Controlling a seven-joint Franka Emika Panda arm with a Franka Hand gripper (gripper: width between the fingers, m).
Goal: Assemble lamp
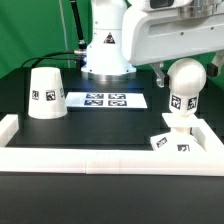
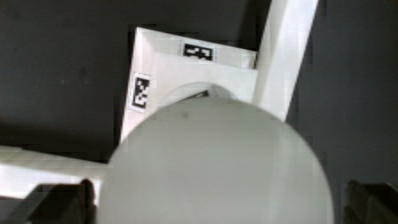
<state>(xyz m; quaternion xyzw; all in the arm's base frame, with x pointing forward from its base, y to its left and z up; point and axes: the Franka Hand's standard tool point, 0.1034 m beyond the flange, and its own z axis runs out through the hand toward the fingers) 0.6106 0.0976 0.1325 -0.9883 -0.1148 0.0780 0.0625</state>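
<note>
Nearest us runs the border rail (image 1: pixel 100 160). Just behind it, at the right, we see the base block (image 1: pixel 172 141) with the bulb (image 1: pixel 186 82) standing on it (neck down). The gripper (image 1: pixel 186 70) straddles the bulb, fingers spread and clear of it. Farther left stands the shade (image 1: pixel 45 92), beside the marker board (image 1: pixel 105 99).

We see the exterior view from beyond the counter (image 1: pixel 90 125) edge, slightly raised, facing the arm (image 1: pixel 106 45) at mid range. Wrist view looks steeply down, very close. Both share the bulb (image 1: pixel 186 78) (image 2: pixel 214 160) and base block (image 1: pixel 172 141) (image 2: pixel 175 62).
</note>
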